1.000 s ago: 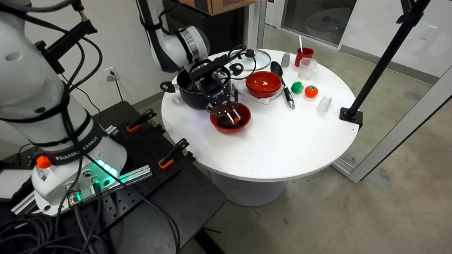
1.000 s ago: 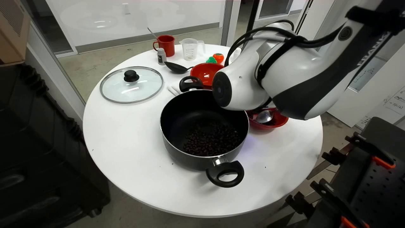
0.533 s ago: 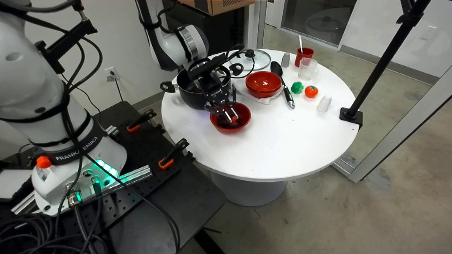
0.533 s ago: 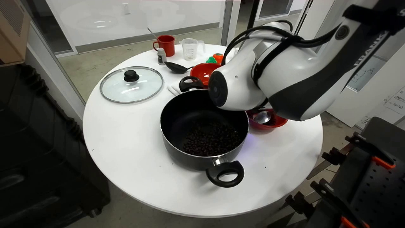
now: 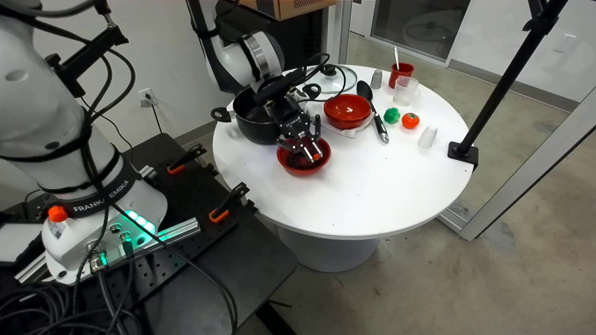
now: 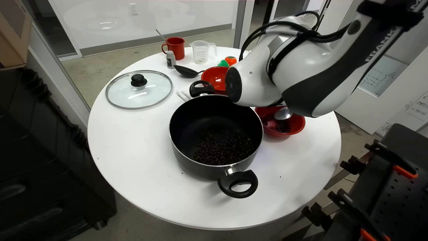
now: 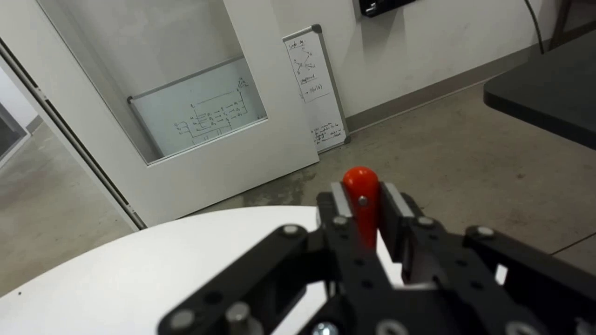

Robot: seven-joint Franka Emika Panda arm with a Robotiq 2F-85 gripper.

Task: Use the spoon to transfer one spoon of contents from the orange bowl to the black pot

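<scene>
My gripper [image 5: 310, 157] is shut on the reddish handle of the spoon [image 5: 317, 157]. In the wrist view the handle's rounded end [image 7: 361, 181] sits between the two fingertips [image 7: 365, 204]. The spoon's metal scoop [image 6: 283, 113] shows in an exterior view, tilted, over the dark beans in the orange bowl [image 6: 280, 134]; whether it carries beans I cannot tell. This red-orange bowl [image 5: 305, 172] is below my gripper. The black pot [image 6: 197, 169] stands beside the bowl, with dark beans on its floor; it also shows behind my wrist [image 5: 253, 132].
Stacked red bowls [image 5: 347, 114] stand on a cloth behind the gripper. A glass lid [image 6: 123, 92], a black ladle [image 5: 365, 90], a red mug [image 6: 177, 48], a measuring cup [image 6: 200, 53], a toy tomato [image 5: 410, 120] and a white shaker [image 5: 428, 137] stand on the white table [image 5: 372, 195].
My gripper first shifted slightly, then rose. The spoon's scoop has lifted higher in the bowl and towards its far side, showing more beans. The grip on the handle is kept.
</scene>
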